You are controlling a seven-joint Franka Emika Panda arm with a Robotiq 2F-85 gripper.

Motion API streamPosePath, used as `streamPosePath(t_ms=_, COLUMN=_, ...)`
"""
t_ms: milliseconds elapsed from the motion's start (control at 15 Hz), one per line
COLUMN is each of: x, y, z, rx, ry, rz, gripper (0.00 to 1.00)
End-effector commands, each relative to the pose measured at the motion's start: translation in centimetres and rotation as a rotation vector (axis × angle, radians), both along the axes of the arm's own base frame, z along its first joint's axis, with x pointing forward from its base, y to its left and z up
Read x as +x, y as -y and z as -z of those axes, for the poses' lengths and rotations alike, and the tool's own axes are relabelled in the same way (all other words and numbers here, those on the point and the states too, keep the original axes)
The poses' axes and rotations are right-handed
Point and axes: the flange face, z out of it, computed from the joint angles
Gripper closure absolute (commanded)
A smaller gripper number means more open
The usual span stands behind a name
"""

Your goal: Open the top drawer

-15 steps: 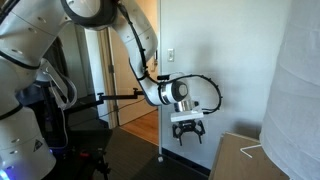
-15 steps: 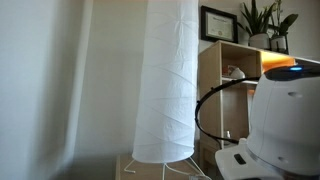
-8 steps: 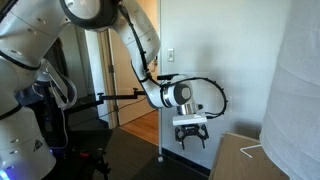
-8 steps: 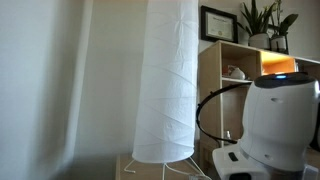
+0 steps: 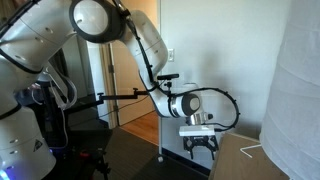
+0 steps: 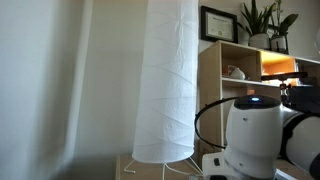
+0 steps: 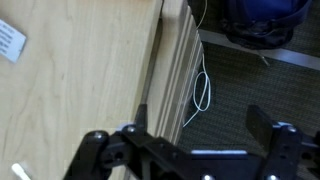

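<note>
My gripper hangs pointing down, just left of and slightly above the near edge of a light wooden cabinet. In the wrist view the gripper is open and empty, its two dark fingers spread, the left over the cabinet's edge and the right over the carpet. That edge shows as stepped wooden strips seen from above. No drawer front or handle can be made out. In an exterior view only the white wrist body shows; the fingers are out of view.
A tall white paper lamp stands on the cabinet, also in an exterior view. A white cable lies on the carpet near a blue object. A wooden shelf stands behind. A white label lies on the cabinet top.
The arm has moved down and to the right, bringing the gripper closer to the cabinet's edge. The gripper has stayed open.
</note>
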Motion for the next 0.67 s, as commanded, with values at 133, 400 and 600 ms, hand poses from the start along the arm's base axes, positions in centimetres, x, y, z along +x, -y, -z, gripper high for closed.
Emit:
streamPosePath(t_ms=133, x=2.2, y=0.2, z=1.4, rx=-0.053, ry=0.176, rz=0.032, gripper=0.0)
streamPosePath(t_ms=400, x=1.7, y=0.4, z=2.0, rx=-0.06, ry=0.158, rz=0.036, gripper=0.0)
streamPosePath(t_ms=600, x=1.6, y=0.4, z=2.2, rx=-0.058, ry=0.154, rz=0.037, gripper=0.0)
